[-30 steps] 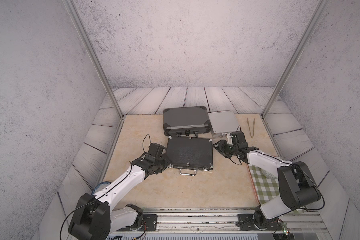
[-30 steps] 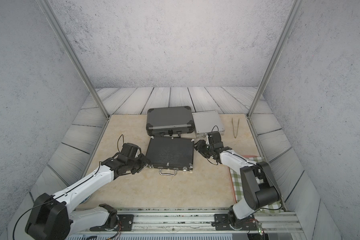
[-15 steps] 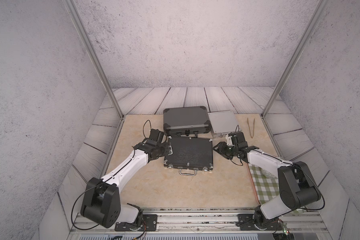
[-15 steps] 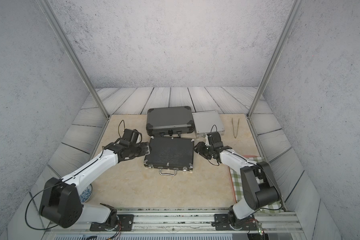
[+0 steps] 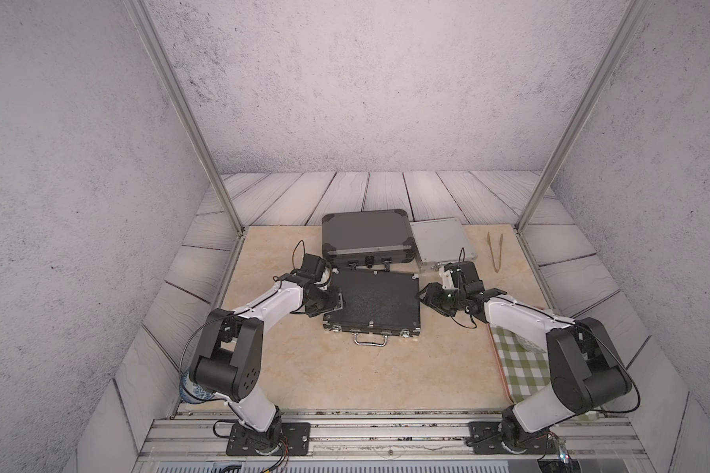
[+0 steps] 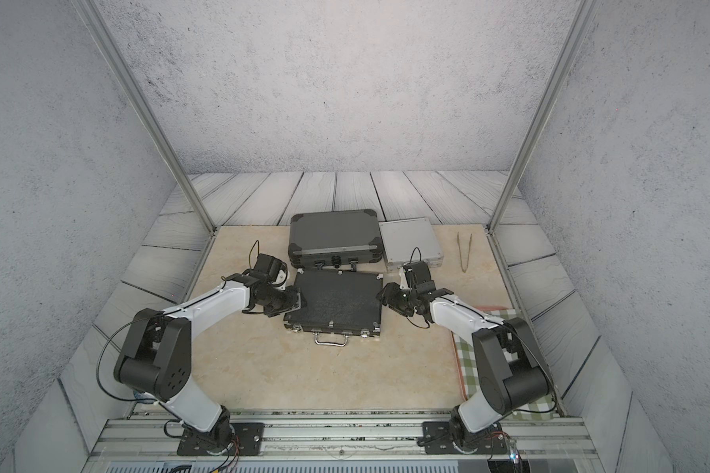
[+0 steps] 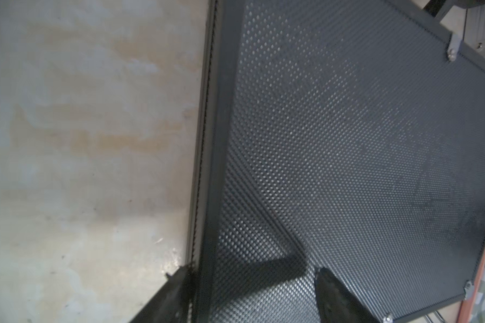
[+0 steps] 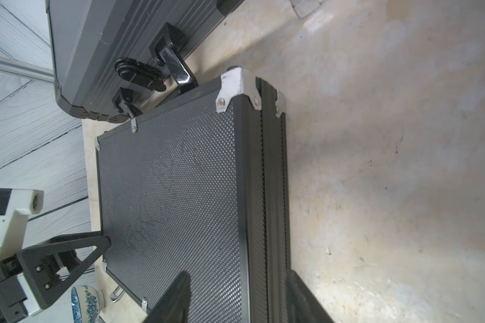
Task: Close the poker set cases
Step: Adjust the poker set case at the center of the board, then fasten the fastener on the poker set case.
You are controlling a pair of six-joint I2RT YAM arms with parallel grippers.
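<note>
Black case [image 5: 376,299] looks shut; left claw [image 5: 339,301] and right claw [image 5: 422,295], both spread, straddle its sides. Latches likely next.

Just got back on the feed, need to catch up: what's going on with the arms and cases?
Both arms are at the flat black case in the middle, whose lid is down. The left gripper is at one side edge, the right gripper at the opposite one. Each has its jaws apart astride the edge and appears to grip nothing. Behind, the dark-grey case and the silver case also lie with lids down.
</note>
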